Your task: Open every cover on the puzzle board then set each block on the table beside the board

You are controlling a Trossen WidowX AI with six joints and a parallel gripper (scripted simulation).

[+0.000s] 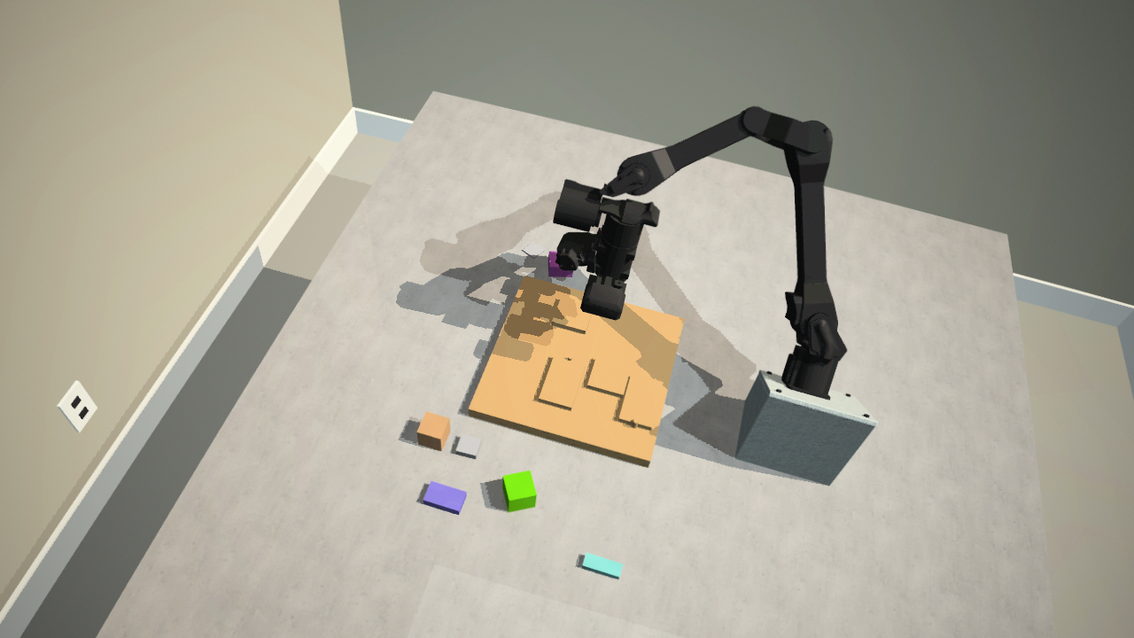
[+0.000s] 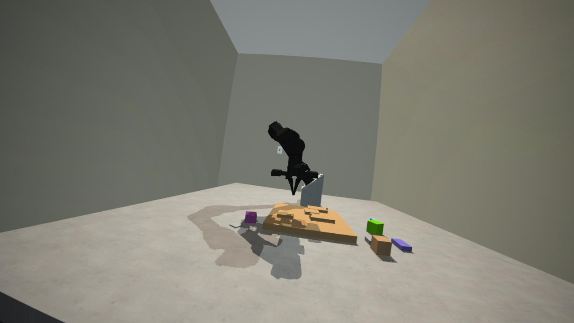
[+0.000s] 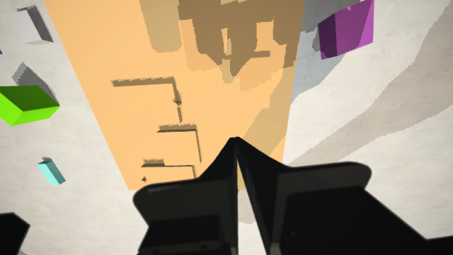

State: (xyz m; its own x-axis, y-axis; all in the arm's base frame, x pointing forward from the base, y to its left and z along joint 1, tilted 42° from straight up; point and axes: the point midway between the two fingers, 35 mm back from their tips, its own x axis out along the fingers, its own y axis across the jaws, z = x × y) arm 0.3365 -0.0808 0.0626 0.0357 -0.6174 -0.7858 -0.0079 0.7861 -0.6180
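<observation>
My gripper point(image 2: 293, 194) point(image 3: 234, 141) is shut and empty, pointing down above the puzzle board point(image 1: 507, 385) point(image 2: 341, 229) point(image 3: 92, 53); its tips are hidden in the top view. Raised covers show on the board: one long plate point(image 1: 559, 383) point(image 2: 322, 218), others at right, and one near the back, partly shadowed and hidden by the arm. No open well can be made out. On the table beside the board lie a green cube point(image 1: 520, 492) point(image 2: 375, 227) point(image 3: 32, 113), an orange block point(image 1: 433, 431) point(image 2: 380, 246) and a magenta block point(image 1: 559, 268) point(image 2: 250, 217) point(image 3: 354, 30).
Purple point(image 1: 445, 497) point(image 2: 401, 244), grey point(image 1: 469, 446) point(image 3: 26, 26) and cyan point(image 1: 601, 564) point(image 3: 52, 172) flat pieces lie on the table. A thin pale piece lies near the magenta block. The arm's base stand point(image 1: 804, 436) point(image 2: 311, 195) stands beside the board. Arm shadows cross the board's back.
</observation>
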